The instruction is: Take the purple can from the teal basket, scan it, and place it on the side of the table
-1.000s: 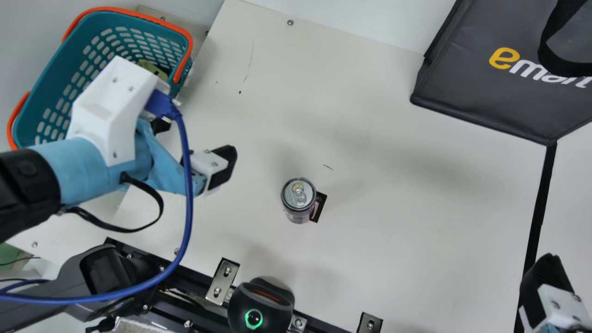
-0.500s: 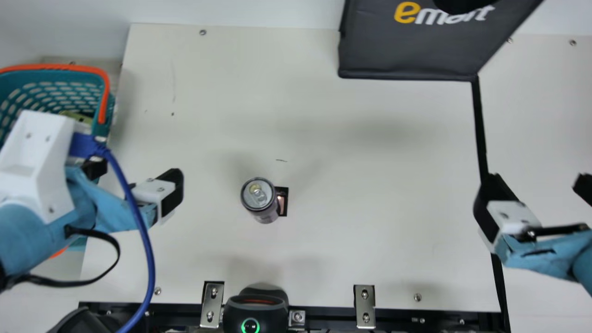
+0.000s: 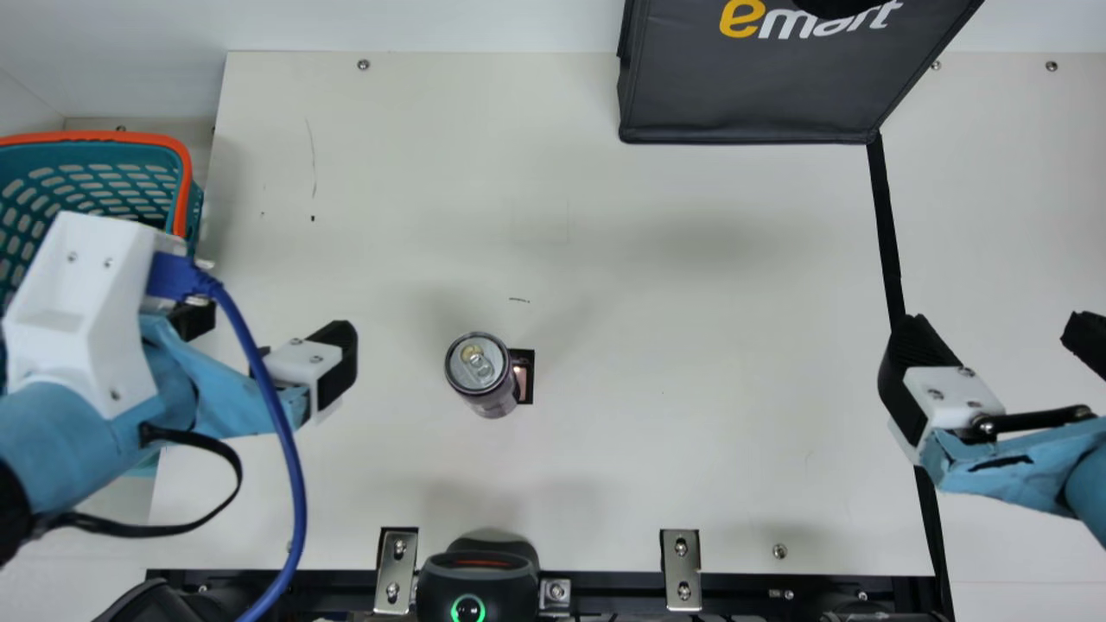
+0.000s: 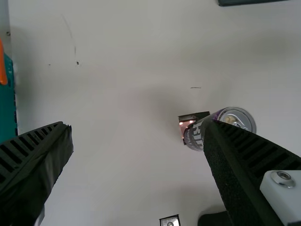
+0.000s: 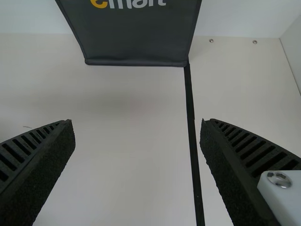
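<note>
Purple can (image 3: 479, 376): upright on the cream table (image 3: 657, 449), left of centre and towards the near side, its silver top and ring-pull facing up. A small black-edged patch (image 3: 525, 389) adjoins its right side in the main view; whether the two touch cannot be told.

Left end effector (image 3: 266, 341): above the left part of the table, its two ribbed fingers spread well apart with nothing between them. It stands to the left of the can, apart from it. In the left wrist view, one finger (image 4: 249, 165) partly hides the can. A blue cable (image 3: 281, 432) curves down past this arm.

Right end effector (image 3: 1002, 345): above the right side, with fingers likewise spread and nothing gripped; in the right wrist view, a black strip (image 5: 192, 127) passes below the gap between them.

Surroundings: the teal basket (image 3: 130, 177), with its orange handle (image 3: 112, 137), lies at the far left, beside the table's left edge and partly hidden by the left arm. A black bag (image 3: 752, 95) stands at the far side, right of centre; the strip runs from its near right corner towards the near edge. A black device (image 3: 479, 574) with a green-lit ring sits at the near edge, between two metal brackets (image 3: 682, 570).
</note>
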You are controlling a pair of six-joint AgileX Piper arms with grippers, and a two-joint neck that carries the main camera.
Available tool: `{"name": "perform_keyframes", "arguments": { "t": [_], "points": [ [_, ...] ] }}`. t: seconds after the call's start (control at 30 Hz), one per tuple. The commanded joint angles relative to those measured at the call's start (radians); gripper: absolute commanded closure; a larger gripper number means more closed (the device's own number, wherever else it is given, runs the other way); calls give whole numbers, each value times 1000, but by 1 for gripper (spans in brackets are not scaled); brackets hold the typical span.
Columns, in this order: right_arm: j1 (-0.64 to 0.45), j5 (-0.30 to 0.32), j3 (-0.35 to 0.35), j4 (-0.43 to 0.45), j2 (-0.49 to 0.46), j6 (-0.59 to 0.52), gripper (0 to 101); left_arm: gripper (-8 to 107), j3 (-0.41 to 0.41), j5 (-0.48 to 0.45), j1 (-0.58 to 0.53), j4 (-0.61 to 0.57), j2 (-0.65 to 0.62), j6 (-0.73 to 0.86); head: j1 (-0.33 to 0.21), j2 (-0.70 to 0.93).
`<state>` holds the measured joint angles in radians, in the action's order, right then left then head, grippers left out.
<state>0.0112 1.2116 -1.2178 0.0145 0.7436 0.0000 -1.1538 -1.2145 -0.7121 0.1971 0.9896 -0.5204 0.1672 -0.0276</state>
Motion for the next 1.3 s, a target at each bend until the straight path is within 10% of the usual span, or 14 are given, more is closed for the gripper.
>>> {"name": "perform_keyframes", "arguments": {
  "t": [0.0, 0.63, 1.27],
  "points": [
    [0, 0, 0, 0, 0, 0, 6, 9, -7, -1, -44, 9, 16, -30, -29, 0],
    [0, 0, 0, 0, 0, 0, 6, 9, -94, 11, -367, 126, 253, -354, -29, 0],
    [0, 0, 0, 0, 0, 0, 6, 9, -150, 5, -410, 195, 473, -555, -29, 0]
  ]
}}
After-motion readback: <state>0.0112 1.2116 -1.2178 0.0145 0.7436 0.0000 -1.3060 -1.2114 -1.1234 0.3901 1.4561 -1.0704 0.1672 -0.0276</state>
